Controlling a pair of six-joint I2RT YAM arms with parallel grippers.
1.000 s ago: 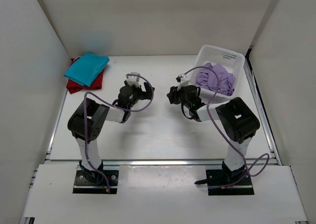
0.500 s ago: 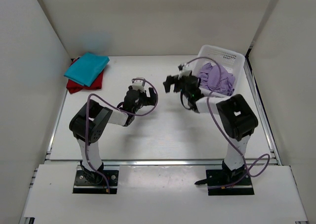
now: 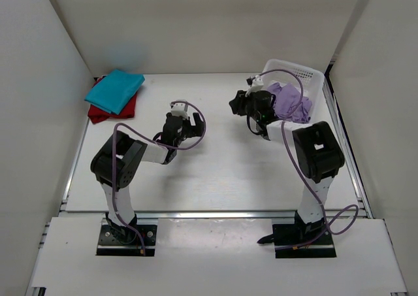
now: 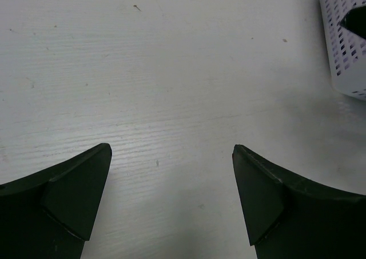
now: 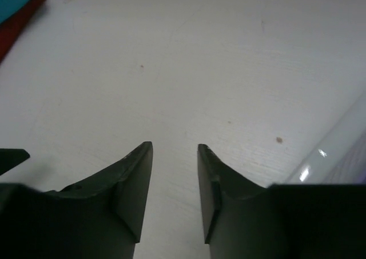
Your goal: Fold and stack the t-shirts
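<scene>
Shows left jaws wide apart, empty, above worktop (image 4: 171, 70). Shows right jaws narrowly parted, empty, near basket (image 3: 297, 67) holding lavender t-shirt (image 3: 290, 110).

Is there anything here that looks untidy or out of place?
Only the lavender shirt: it lies crumpled in the white basket, unfolded, while the teal shirt sits folded on the red shirt at the far left.

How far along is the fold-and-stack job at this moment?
Done: the teal shirt lies folded on top of the red shirt at the far left of the table. In hand: nothing. The left gripper is wide open over bare tabletop, and the right gripper, narrowly open, holds nothing beside the basket. Left: the lavender shirt lies crumpled in the basket, to be taken out, folded and stacked.
</scene>
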